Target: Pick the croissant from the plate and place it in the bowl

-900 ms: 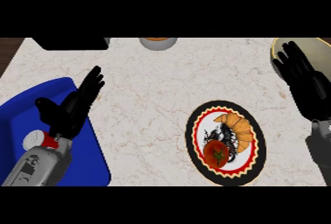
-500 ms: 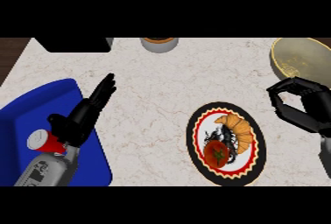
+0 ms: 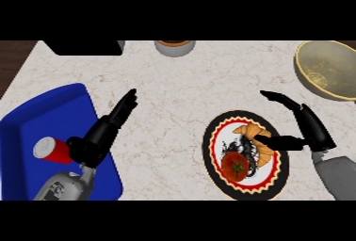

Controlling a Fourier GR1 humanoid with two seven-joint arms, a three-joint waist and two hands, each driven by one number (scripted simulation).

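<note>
Below, a pale marbled surface point(image 3: 188, 89) filling the head view. At the left, a blue tray point(image 3: 42, 117) with a red can point(image 3: 52, 149) standing on it. Right of centre, a round plate point(image 3: 212, 160) with a dark rim and red-and-yellow border, carrying a croissant point(image 3: 250, 136) at its upper part and a red tomato point(image 3: 236, 164) just below it, the two not touching. At the upper right corner, a yellowish bowl point(image 3: 327, 70), well apart from the plate. Along the top edge, a dark box point(image 3: 83, 46) and, beside it, a small round container point(image 3: 173, 46) with an orange top, only partly in view.

Right hand point(image 3: 311, 132) at the plate's right edge, spread open, fingers pointing up-left over bare surface, thumb reaching across onto the croissant's right end; nothing gripped. Left hand point(image 3: 104, 134) over the tray's right edge, fingers straight and pointing up toward the surface, holding nothing.
</note>
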